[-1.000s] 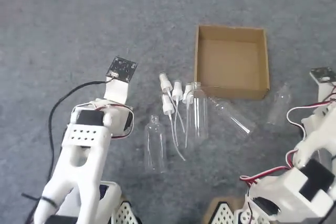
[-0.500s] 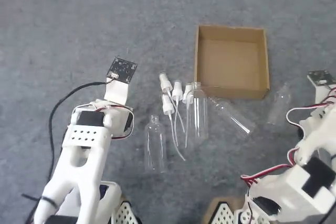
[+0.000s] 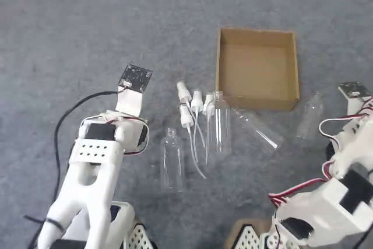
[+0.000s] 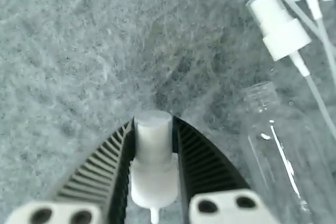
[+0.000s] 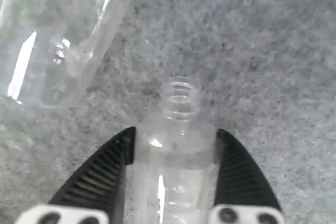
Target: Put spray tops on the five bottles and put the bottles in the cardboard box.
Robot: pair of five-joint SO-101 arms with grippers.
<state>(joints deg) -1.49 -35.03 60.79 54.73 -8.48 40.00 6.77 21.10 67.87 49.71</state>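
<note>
L claw (image 4: 152,123) clamped on a spray top (image 4: 153,156), R claw (image 5: 176,134) snug round a bottle (image 5: 177,177) w/ open neck pointing away from it, top's on the left, neck's at the right edge of the bench (image 3: 70,39), so I'd bring them together.

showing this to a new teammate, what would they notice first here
The left gripper clamps a white spray top, and the right gripper grips an uncapped clear bottle at its shoulders. On the mat between the arms, loose tops and bottles lie beside the empty box.
</note>
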